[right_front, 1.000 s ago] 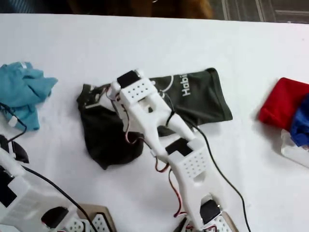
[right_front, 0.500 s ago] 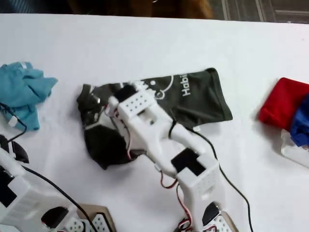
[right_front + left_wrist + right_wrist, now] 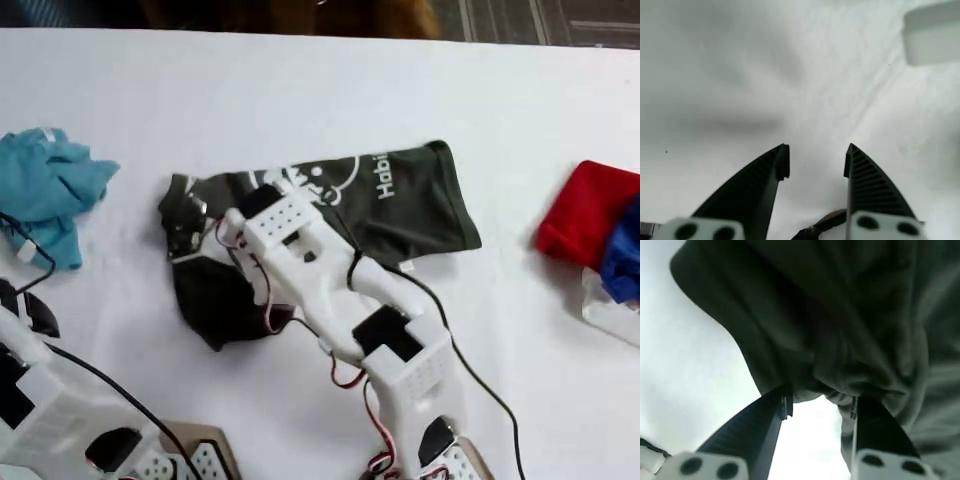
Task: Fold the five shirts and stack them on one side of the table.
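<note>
— What lies at the far left?
— A light blue shirt, crumpled in a heap at the left edge of the white tabletop. My left arm sits at the near left corner, on the near side of that heap.
— And your left tool?
— My left tool is released, its jaws spread over bare tabletop.
— What is in the middle?
— The dark green shirt, with a white print. Its right part lies flat; its left part is rumpled into a dark lobe toward the near side. My right arm stretches from the near edge across it, toward the left.
— Is the right tool holding it?
— My right tool is released too. The jaws stand apart, and a bunched fold of the dark green shirt touches both tips. White tabletop shows just beside it.
— And on the right?
— A red shirt, a compact bundle at the right edge, with a blue shirt overlapping its near right side. Both lie well apart from the dark green shirt.
</note>
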`<action>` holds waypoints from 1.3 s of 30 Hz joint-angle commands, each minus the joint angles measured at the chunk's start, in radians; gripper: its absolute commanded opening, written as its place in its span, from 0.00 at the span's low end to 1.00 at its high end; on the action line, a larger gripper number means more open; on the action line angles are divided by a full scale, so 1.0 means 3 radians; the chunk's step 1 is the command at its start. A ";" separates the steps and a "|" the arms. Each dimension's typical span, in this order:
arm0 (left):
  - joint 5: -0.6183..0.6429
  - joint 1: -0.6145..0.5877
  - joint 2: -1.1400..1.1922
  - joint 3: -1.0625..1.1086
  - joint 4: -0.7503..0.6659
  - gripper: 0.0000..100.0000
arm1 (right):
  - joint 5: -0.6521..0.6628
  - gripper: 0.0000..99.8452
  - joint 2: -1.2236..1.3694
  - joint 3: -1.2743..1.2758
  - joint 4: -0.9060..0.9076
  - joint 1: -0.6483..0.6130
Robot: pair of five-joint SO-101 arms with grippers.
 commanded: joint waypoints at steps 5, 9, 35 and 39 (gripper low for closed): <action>-0.0036 -0.0015 -0.0164 -0.0003 -0.0077 0.20 | 0.0026 0.19 -0.0023 -0.0015 -0.0238 -0.0008; -0.0036 -0.0015 -0.0164 -0.0003 -0.0077 0.20 | 0.0026 0.19 -0.0023 -0.0015 -0.0233 -0.0008; -0.0036 -0.0015 -0.0164 -0.0003 -0.0082 0.20 | 0.0010 0.02 -0.0023 -0.0338 0.0146 0.0176; -0.0036 -0.0015 -0.0164 -0.0003 -0.0087 0.20 | 0.0036 0.06 -0.0028 -0.0348 0.0238 0.0023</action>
